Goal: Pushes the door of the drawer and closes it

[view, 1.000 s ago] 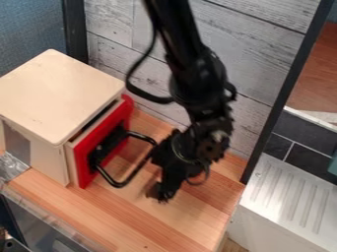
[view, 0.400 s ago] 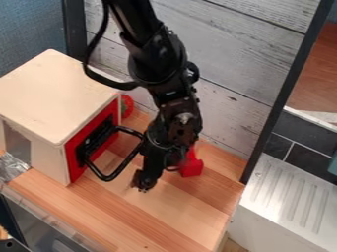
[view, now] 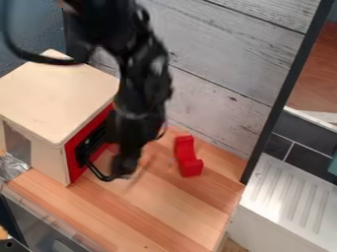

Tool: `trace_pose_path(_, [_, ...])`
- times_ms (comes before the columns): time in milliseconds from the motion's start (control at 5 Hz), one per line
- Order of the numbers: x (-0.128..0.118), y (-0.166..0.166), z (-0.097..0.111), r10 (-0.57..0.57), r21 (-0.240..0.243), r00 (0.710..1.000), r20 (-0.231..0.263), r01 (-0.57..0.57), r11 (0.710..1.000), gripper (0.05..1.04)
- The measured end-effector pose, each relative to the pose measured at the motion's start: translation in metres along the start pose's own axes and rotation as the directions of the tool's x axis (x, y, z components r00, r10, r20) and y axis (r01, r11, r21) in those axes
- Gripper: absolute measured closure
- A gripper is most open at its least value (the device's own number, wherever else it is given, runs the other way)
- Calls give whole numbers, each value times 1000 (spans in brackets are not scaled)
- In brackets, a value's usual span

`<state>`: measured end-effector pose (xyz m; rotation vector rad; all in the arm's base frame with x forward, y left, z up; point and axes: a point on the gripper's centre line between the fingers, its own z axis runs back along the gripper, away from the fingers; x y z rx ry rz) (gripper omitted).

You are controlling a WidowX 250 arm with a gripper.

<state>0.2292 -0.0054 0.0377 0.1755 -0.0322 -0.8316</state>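
The gripper (view: 125, 168) hangs low over the wooden counter, at the drawer's black handle (view: 96, 172), and covers much of it. The red drawer door (view: 76, 167) lies flush against the front of the pale wooden box (view: 49, 98) at the left. Whether the gripper touches the handle, I cannot tell. The arm comes down from the upper left, passing over the box's back corner.
A red curved block (view: 187, 156) lies on the counter (view: 151, 211) right of the gripper. Behind stands a grey wooden-plank wall (view: 223, 83) with a dark post at its right. A white ridged drainboard (view: 289, 197) is at the right.
The arm and gripper have moved left toward the box. The drawer door, slightly out from the box at first, has moved in against it. The red block has come into view.
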Motion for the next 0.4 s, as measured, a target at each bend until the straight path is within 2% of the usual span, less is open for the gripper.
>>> trace_pose_path(200, [-19, -25, 59, 144, -34, 989, 20, -144, 989, 84])
trace_pose_path(400, [-52, -45, 109, 196, -95, 977, 81, -188, 977, 84])
